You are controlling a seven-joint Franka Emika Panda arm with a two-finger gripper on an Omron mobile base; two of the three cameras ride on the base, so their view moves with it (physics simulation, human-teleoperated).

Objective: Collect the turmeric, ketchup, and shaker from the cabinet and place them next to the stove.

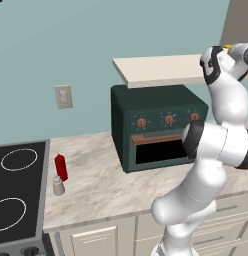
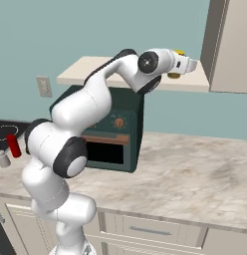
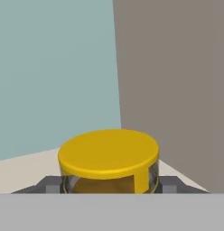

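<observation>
The squat glass jar of yellow-orange turmeric [image 3: 109, 162] with its flat yellow lid stood on the pale cream shelf board of the cabinet [image 1: 161, 70], close to the taupe panelled door [image 3: 177, 81] at the shelf's far end. It sat between the two dark finger tips of the white arm's gripper [image 3: 109, 186], one tip just beside each flank of the jar; whether the pads were pressing the glass or only flanking it could not be told. The arm reached up and across the shelf, probably because the jar sat deep in that corner, above the dark green toaster oven [image 1: 158, 127] with copper knobs.

Down on the marbled counter [image 1: 106, 180], the slim bright red ketchup bottle [image 1: 60, 167] and the small grey-silver shaker [image 1: 58, 186] stood upright, just beside each other and right next to the flat black stove [image 1: 18, 190] with white ring outlines. That placement fits the task's goal, so by my judgement two of the three items were done and the jar was the last.

Counted: one jar, one bottle, one shaker, one oven, two burner rings visible in the left base view.
</observation>
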